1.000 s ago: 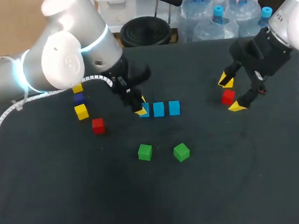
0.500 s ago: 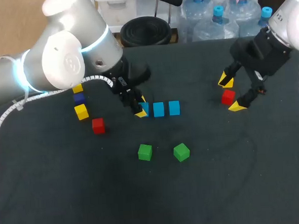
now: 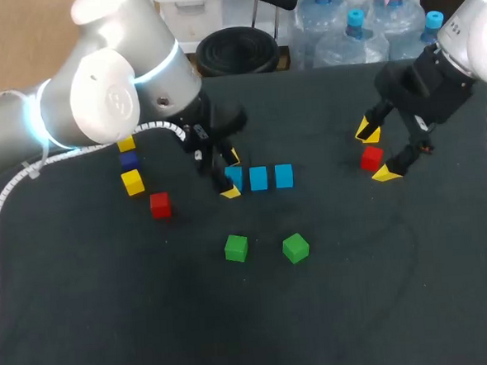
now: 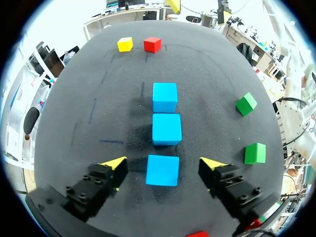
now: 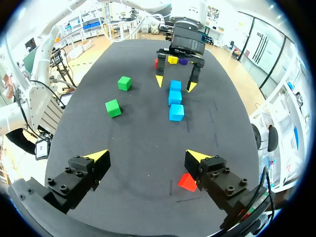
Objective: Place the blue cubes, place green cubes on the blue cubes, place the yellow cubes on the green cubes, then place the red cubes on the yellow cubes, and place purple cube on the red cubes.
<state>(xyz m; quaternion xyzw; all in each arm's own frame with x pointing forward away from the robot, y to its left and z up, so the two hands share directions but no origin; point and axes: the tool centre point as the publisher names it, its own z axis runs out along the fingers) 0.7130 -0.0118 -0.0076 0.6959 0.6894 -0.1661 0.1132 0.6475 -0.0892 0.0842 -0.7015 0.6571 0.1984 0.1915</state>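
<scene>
- L jaws wide, either side of end blue cube (image 4: pixel 162 170) of 3-cube row, not touching.
- R jaws wide above red cube (image 5: pixel 186 182), nearer one finger.
- 2 green cubes (image 3: pixel 236 247) loose on worktop (image 3: pixel 358 291).

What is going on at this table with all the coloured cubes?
Three blue cubes lie in a row. The left gripper is open, its fingers either side of the end cube without touching. The right gripper hangs open by a red cube. Two green cubes lie loose, nothing stacked yet.
</scene>
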